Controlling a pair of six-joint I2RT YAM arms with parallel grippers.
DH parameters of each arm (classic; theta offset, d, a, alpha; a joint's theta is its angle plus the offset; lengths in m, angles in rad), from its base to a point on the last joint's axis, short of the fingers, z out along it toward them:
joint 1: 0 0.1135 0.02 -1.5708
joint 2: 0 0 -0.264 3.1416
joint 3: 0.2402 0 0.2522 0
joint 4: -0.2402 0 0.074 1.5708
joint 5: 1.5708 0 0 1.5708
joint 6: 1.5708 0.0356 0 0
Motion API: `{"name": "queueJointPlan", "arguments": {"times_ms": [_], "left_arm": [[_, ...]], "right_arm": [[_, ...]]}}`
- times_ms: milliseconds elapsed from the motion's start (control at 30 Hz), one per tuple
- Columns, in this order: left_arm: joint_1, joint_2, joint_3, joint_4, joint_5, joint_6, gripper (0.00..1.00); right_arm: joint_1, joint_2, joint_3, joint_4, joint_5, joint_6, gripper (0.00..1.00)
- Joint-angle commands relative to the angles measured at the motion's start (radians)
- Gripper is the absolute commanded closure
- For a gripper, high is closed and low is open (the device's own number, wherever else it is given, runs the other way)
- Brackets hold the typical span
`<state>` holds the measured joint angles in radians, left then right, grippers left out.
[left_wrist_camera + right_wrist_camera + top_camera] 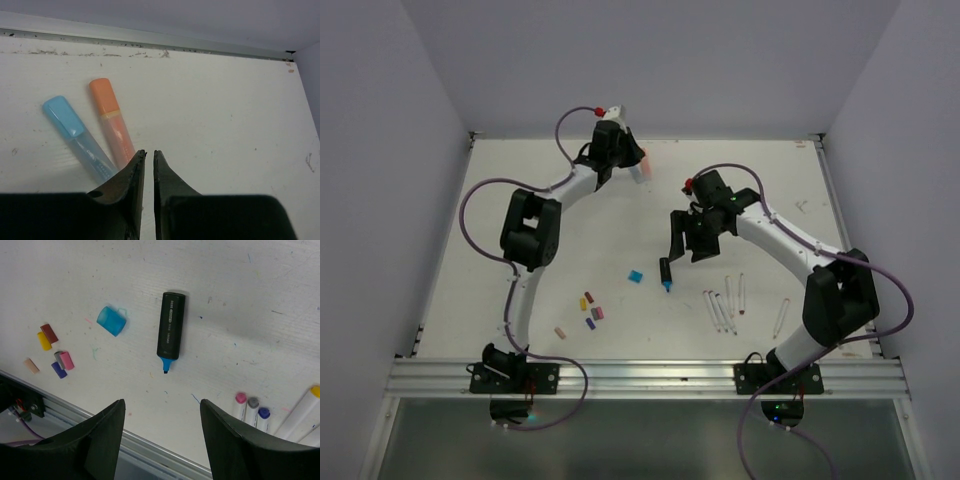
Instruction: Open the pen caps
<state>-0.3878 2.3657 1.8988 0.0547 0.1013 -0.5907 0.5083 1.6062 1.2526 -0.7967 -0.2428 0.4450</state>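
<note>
My left gripper is at the back of the table, shut and empty. Just ahead of its tips lie two capped markers: a blue one with a blue cap and a salmon one with an orange cap. My right gripper is open and empty above an uncapped black marker with a blue tip. Its loose blue cap lies to its left, also seen from the top. Small loose caps lie in a cluster: dark red, yellow, pink, purple, peach.
Thin white pens lie near the front right, their coloured ends showing in the right wrist view. One more pen lies further right. A metal rail runs along the near edge; walls enclose the table.
</note>
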Motion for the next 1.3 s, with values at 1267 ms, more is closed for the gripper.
{"name": "queueJointPlan", "arguments": {"times_ms": [1267], "left_arm": [[0.09,-0.022,-0.201,0.057,0.291,-0.215,0.85]], "right_arm": [[-0.016,-0.061,-0.036,0.062,-0.015,0.018,0.35]]}}
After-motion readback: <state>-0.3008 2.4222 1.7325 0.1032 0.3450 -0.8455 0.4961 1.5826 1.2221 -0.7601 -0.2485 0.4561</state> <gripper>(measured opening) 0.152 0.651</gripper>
